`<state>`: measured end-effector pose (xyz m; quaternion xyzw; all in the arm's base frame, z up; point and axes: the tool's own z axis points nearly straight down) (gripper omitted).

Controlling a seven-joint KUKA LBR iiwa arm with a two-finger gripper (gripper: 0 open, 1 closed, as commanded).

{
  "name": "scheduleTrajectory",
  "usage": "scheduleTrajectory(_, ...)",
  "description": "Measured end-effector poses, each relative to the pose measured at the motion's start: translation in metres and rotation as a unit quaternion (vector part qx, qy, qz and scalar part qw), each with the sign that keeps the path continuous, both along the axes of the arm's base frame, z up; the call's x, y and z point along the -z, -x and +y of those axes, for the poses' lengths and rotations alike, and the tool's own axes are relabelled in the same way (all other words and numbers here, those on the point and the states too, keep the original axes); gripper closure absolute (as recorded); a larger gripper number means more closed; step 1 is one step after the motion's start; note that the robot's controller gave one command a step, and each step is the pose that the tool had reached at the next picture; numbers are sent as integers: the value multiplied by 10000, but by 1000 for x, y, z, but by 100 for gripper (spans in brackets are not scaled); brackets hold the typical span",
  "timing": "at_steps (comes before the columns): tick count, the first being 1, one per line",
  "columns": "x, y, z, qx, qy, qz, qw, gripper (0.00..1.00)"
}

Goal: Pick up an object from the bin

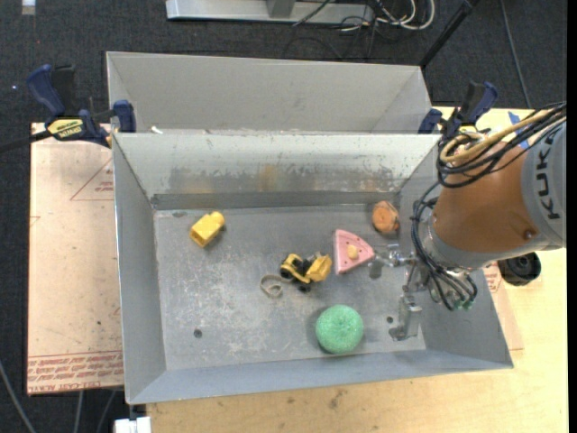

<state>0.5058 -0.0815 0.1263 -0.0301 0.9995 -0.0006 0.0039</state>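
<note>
My gripper hangs low over the right side of the bin floor, open, with one fingertip toward the back, the other toward the front, and only bare floor between them. A pink wedge-shaped piece lies just left of the back fingertip. An orange-brown lump rests by the back wall, a little behind the gripper. Left of the front fingertip sits a green fuzzy ball, apart from it.
A small yellow and black toy vehicle lies mid-floor beside the pink wedge, with a small metal ring to its left. A yellow block lies alone at the back left. The arm's orange cover and cables overhang the bin's right wall.
</note>
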Motion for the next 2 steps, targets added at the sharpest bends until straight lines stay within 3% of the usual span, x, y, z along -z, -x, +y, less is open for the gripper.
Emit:
scheduleTrajectory(1,29,10,24,247,-15,48,9997,0)
scheduleTrajectory(2,45,3,37,657,-15,32,9978,0)
